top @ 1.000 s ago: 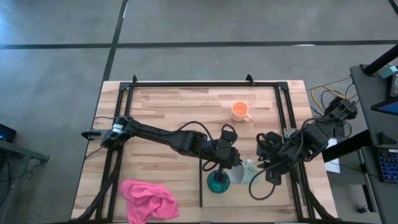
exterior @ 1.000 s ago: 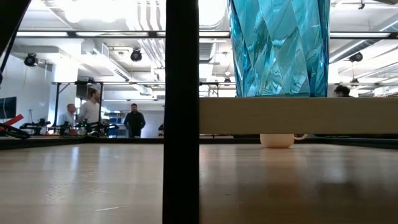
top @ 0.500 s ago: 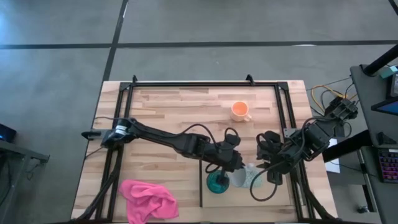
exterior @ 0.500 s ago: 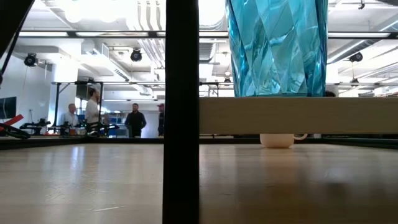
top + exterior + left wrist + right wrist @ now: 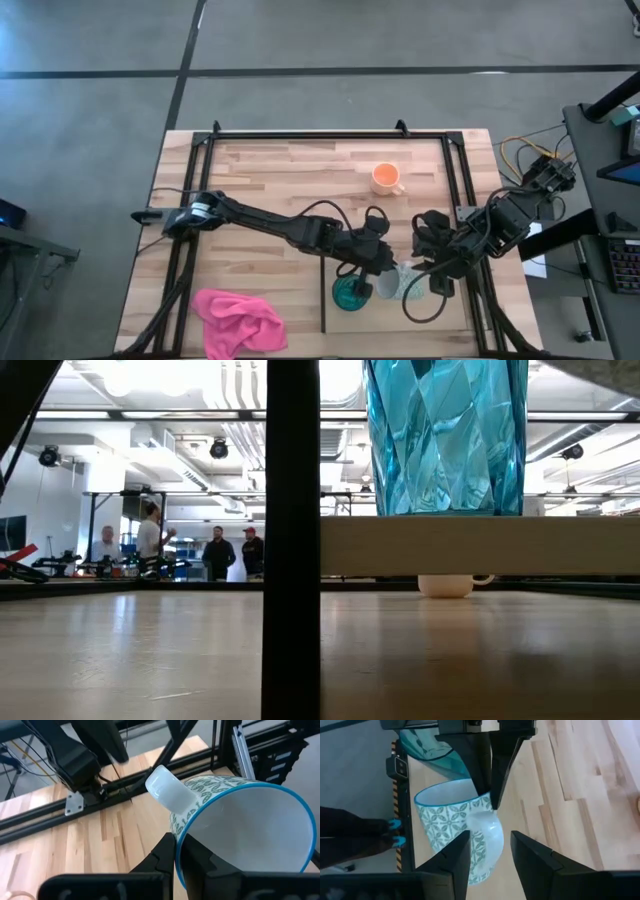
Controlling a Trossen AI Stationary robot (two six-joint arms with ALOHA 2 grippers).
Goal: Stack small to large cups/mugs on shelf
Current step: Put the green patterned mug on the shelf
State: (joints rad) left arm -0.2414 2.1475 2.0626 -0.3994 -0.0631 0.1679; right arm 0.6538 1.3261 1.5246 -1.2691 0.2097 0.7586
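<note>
A white mug with a green pattern and blue rim is in my left gripper, above the pale shelf; it also shows in the high view. The teal tumbler stands upright on the shelf beside it, next to the dark upright strip. My right gripper is open, its fingers on either side of the mug's handle; I cannot tell if they touch. The orange mug stands on the table farther back. My left gripper pinches the mug's blue rim right below the handle, one finger inside the mug and one outside on its wall. The mug is tilted, with its mouth turned toward the left arm and its handle pointing away from it.
A pink cloth lies at the table's near left. A black frame runs around the tabletop. Bare wood lies between the left arm and the far rail. People stand in the room beyond the table.
My left gripper has gone a little toward the table's right and near edges with the mug, bringing it closer to my right gripper. The tumbler and the orange mug have stayed put.
</note>
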